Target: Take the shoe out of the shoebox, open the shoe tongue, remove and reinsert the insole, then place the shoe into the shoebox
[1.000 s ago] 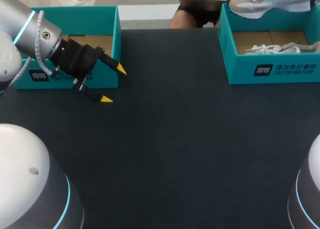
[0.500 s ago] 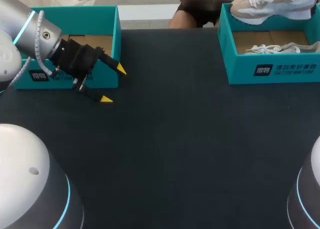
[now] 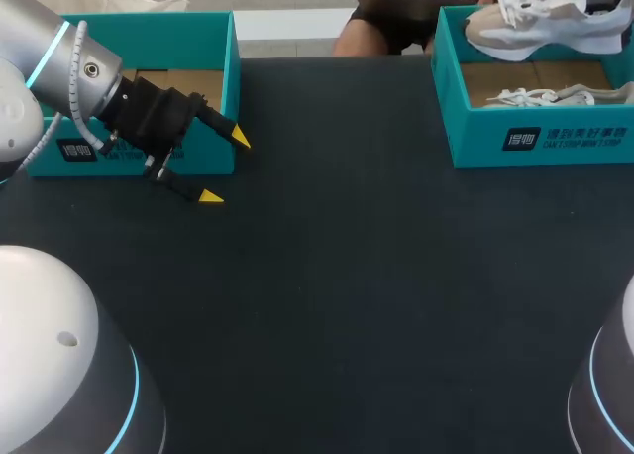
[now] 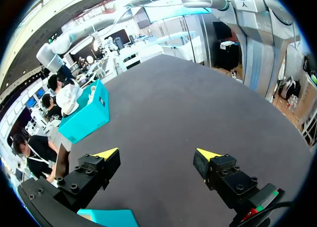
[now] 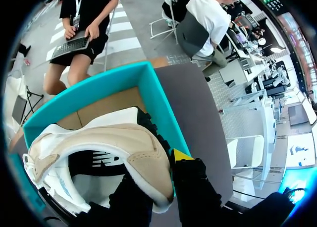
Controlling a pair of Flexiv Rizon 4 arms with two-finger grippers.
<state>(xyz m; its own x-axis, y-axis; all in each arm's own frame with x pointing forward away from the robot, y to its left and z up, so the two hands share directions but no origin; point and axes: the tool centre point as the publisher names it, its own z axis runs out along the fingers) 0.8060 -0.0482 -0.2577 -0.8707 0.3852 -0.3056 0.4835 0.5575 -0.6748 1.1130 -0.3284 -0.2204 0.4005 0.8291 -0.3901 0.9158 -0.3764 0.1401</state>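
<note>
A beige-and-white shoe point(image 3: 535, 23) hangs above the teal shoebox point(image 3: 540, 142) at the table's far right. In the right wrist view my right gripper point(image 5: 157, 173) is shut on the shoe point(image 5: 99, 145) at its heel end; one yellow tip shows outside it, the other finger is hidden by the shoe. The shoebox point(image 5: 156, 105) lies just beneath. A second shoe point(image 3: 540, 97), laces showing, lies inside the box. My left gripper point(image 3: 224, 167) is open and empty above the table at the left, by a teal box; in its own view the gripper point(image 4: 157, 155) faces bare tabletop, the shoebox point(image 4: 86, 113) far ahead.
Another teal box point(image 3: 183, 23) stands at the far left, its front corner right behind my left gripper and its edge point(image 4: 109, 218) just under the fingers. Dark tabletop point(image 3: 337, 276) stretches between the two boxes.
The held shoe has come a little lower over the shoebox and tilted. My left arm has not moved.
</note>
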